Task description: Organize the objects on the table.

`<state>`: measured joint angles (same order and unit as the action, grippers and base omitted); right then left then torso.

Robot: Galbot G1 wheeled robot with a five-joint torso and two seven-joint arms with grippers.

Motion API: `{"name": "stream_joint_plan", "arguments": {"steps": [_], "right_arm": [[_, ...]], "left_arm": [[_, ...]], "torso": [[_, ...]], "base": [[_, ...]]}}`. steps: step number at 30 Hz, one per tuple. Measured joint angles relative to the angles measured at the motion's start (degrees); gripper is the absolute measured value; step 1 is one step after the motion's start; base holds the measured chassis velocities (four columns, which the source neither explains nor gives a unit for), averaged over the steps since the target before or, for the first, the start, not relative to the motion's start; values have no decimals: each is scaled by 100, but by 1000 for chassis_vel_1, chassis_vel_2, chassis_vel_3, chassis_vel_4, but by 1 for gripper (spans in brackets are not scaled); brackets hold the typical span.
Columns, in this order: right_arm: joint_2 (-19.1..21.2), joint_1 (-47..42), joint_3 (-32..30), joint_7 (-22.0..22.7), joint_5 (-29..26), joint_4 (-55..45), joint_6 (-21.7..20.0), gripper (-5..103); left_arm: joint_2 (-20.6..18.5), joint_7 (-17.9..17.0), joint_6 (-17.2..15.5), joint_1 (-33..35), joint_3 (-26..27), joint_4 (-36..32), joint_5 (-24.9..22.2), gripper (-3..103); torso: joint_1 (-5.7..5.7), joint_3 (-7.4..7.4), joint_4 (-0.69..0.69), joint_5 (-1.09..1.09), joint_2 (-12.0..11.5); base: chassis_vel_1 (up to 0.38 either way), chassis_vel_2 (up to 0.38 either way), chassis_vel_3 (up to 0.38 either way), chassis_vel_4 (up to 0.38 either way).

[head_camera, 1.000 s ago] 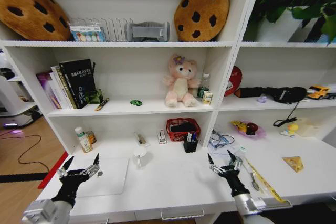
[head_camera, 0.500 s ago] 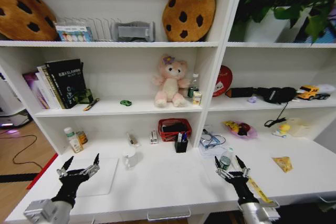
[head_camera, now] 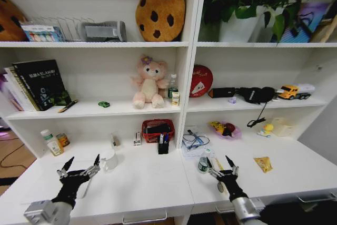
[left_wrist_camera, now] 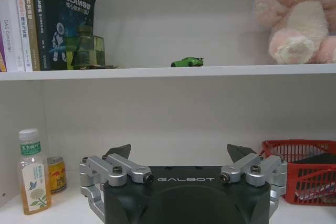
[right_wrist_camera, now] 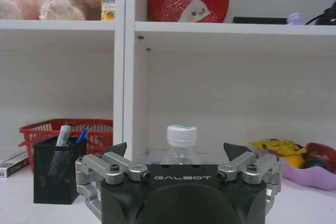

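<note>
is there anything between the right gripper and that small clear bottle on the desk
Nothing visible. The right gripper is open and lined up with the small clear bottle, which stands just past its fingertips on the white desk. In the right wrist view, the bottle's white cap shows between the spread fingers with open space before it.

Bright, even indoor light, soft shadows under the shelves (head view bows at its edges).
</note>
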<state>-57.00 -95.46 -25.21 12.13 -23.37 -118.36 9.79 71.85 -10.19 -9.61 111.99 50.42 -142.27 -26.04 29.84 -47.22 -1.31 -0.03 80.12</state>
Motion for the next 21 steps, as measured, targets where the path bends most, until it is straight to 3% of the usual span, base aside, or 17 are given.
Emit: {"name": "stream_joint_plan", "arguments": {"steps": [7,9,10,13,17,20,21], "right_arm": [[65,694,284,95,-381,343,-610,99],[84,721,277,34,-418,408,-643,89],[84,721,277,34,-418,408,-643,89],[76,671,254,-22,-424,415,-598,73],[52,630,254,-46,-423,379,-580,61],[33,607,261,-47,-410,369,-568,45],[32,603,261,-47,-407,367,-564,45]], "left_arm": [[0,-1,0,0,1,0,1,100],[0,-1,0,1,0,0,0,100],[0,-1,0,1,0,0,0,100],[0,0,0,0,0,0,0,100],[0,-1,0,0,0,0,0,100],[0,-1,0,0,0,0,0,100],[0,-1,0,0,0,0,0,100]], "torso": [[0,0,0,4,0],[0,0,-2,3,0],[0,0,-2,3,0],[0,0,-2,3,0],[0,1,-2,3,1],[0,1,-2,3,1],[0,1,-2,3,1]], "base": [[8,11,-5,-9],[0,0,0,0],[0,0,0,0],[0,0,0,0],[0,0,0,0],[0,0,0,0],[0,0,0,0]]}}
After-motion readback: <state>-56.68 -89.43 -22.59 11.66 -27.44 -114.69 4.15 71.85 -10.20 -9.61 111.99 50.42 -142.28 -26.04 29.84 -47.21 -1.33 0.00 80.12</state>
